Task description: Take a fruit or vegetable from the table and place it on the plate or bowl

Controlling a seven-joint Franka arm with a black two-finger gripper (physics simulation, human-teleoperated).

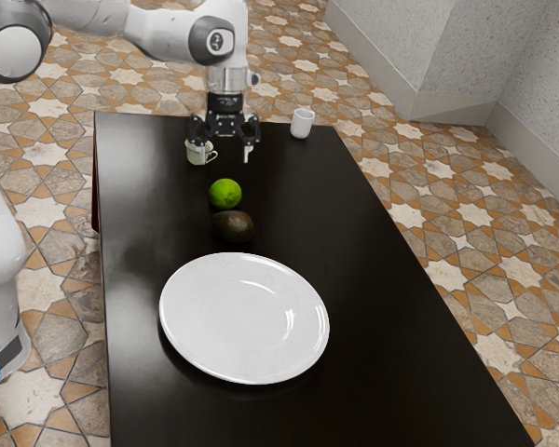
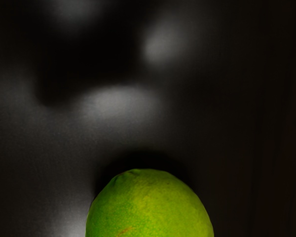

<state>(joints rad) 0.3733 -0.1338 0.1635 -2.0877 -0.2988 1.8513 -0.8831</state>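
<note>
A green lime (image 1: 225,193) lies on the dark table (image 1: 373,307), with a dark avocado (image 1: 233,225) touching or nearly touching it on the near side. A white plate (image 1: 244,317) rests nearer the table's front. My gripper (image 1: 224,149) hangs above the table just behind the lime, fingers open and pointing down with nothing between them. In the wrist view the lime (image 2: 150,205) shows close under my hand against the dark tabletop.
A small white cup with green marks (image 1: 199,152) stands just beside my gripper on the exterior view's left. Another white cup (image 1: 303,122) sits at the table's far edge. Patterned floor tiles surround the table.
</note>
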